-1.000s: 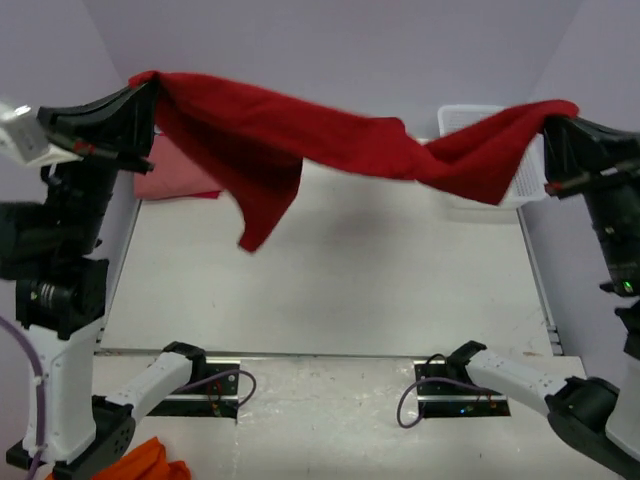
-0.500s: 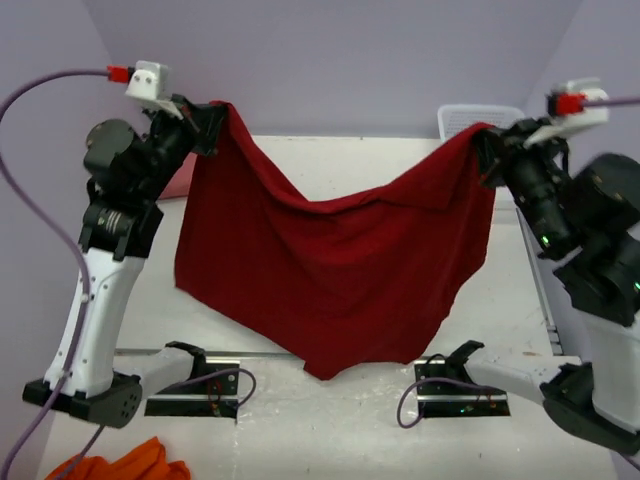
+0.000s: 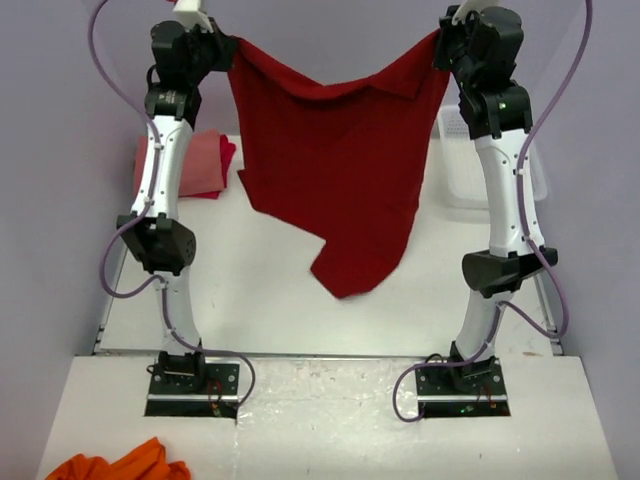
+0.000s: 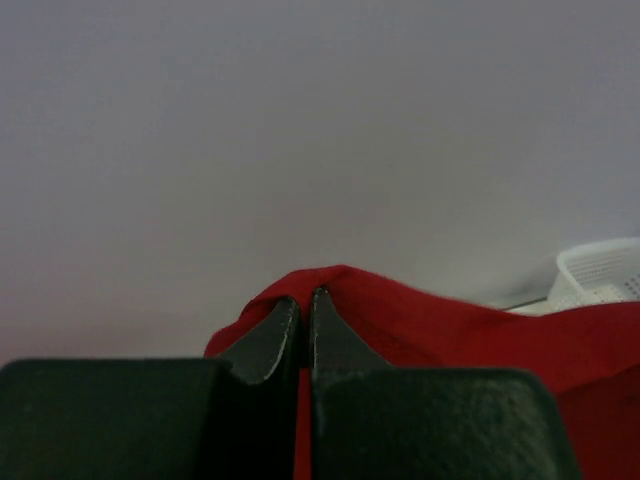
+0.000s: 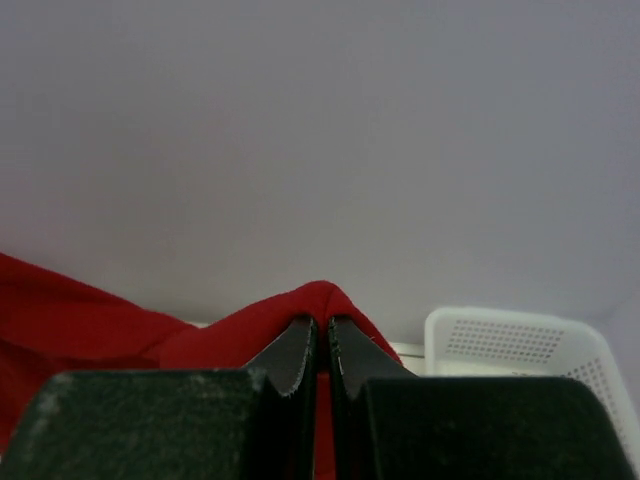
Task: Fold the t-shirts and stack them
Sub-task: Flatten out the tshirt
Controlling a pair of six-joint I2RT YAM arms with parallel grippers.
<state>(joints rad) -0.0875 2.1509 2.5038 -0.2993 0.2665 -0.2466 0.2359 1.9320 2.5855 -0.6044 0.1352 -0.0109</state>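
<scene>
Both arms reach high at the top of the frame, likely so the big dark red cloth t-shirt (image 3: 340,170) hangs free to straighten (it isn't straight yet). The left gripper (image 3: 224,44) and right gripper (image 3: 444,44) each clench an upper edge. The shirt sags between them, creased and lopsided, its lowest point mid-frame.

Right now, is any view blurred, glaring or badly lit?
Top external: evenly lit and sharp, no glare on the dark red t-shirt. Left wrist: dim, the white basket looks soft. Right wrist: brighter, the same basket's holes are legible.
</scene>
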